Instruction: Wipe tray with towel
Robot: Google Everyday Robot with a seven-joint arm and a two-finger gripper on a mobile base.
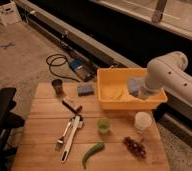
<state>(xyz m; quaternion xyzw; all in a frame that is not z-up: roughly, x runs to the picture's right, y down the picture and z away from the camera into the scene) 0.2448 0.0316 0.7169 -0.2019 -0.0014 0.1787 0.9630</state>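
Arm [165, 75] reaches in from the right and bends down over the tray [109, 102], which sits at the back right of the worktop [41, 150]. Pincer [138, 91] is above the tray walls, toward the right end, closed on the towel [133, 85]. The towel shows as a grey-blue bunch at the arm's tip. Cannot tell whether the cloth touches the tray floor or hangs above it. Judgement: pick-up is done and the towel is at the tray, so the wiping stage is at hand. No sign of how much floor has been covered. The left part of the tray floor shows bare yellow. Left to do: strokes across the floor, at least the left half. Sponge [85, 89], green cup [104, 124] and white cup [142, 120] stand outside the tray, clear of the work.
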